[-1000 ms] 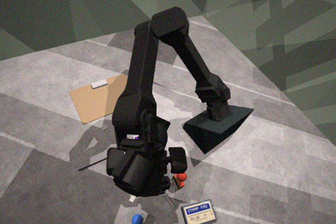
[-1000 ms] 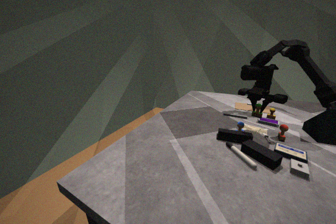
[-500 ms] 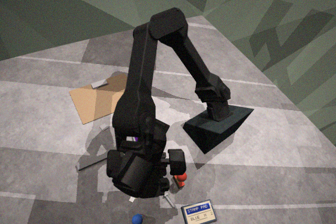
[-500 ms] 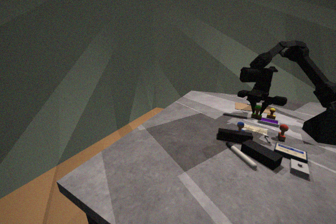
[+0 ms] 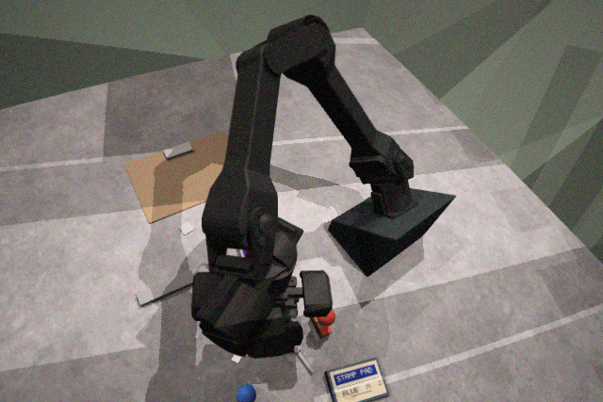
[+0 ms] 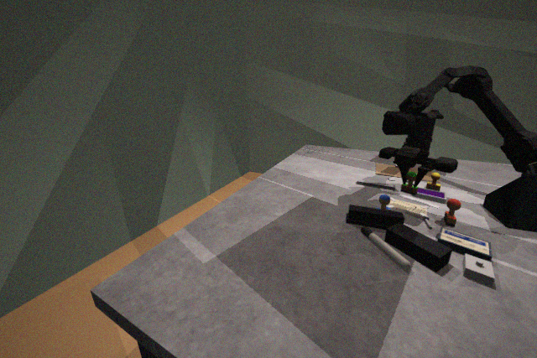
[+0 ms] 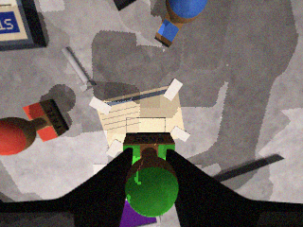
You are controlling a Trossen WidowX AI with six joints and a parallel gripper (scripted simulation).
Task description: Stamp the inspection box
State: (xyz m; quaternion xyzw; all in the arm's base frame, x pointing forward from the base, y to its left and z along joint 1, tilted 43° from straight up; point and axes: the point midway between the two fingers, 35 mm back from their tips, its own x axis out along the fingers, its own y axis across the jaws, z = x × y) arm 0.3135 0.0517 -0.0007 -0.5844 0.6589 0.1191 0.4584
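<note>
My gripper is shut on the green-knobbed stamp. The stamp is upright between the fingers; faint lettering on its block is hard to read. The cream card is taped at its corners, with ruled lines and an outlined inspection box. The visible part of the box shows no print; in the wrist view the stamp's block overlaps the card's near edge. The purple ink pad is partly hidden behind the stamp in the wrist view. The stamp's underside is hidden.
A red stamp, blue stamp and yellow stamp stand around. A blue-labelled STAMP PAD case, black blocks and a dark rod lie nearby.
</note>
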